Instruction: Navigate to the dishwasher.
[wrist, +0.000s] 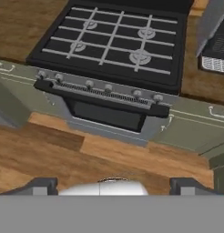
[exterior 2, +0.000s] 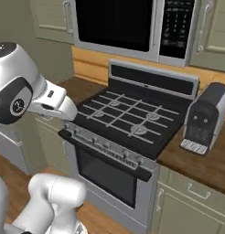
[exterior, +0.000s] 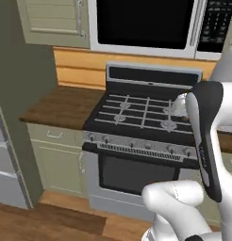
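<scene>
- Claw (wrist: 113, 185) hangs over wood floor (wrist: 50, 154), tips wide apart, holding nothing.
- Oven (wrist: 109, 113) straight ahead, w/ coffee machine (exterior 2: 205, 119) on surface (exterior 2: 201, 162) beside it.
- Can't tell where dishwasher is.

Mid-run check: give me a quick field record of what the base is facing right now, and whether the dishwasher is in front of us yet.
facing: stove with oven door below
above stove: microwave
right of stove: dark coffee machine on wooden counter
left of stove: wooden counter over sage-green cabinets
far left: grey appliance front, identity unclear
dishwasher: no silver panel with a bar handle identifiable
gripper: fingertips apart, holding nothing
floor: wood planks
</scene>
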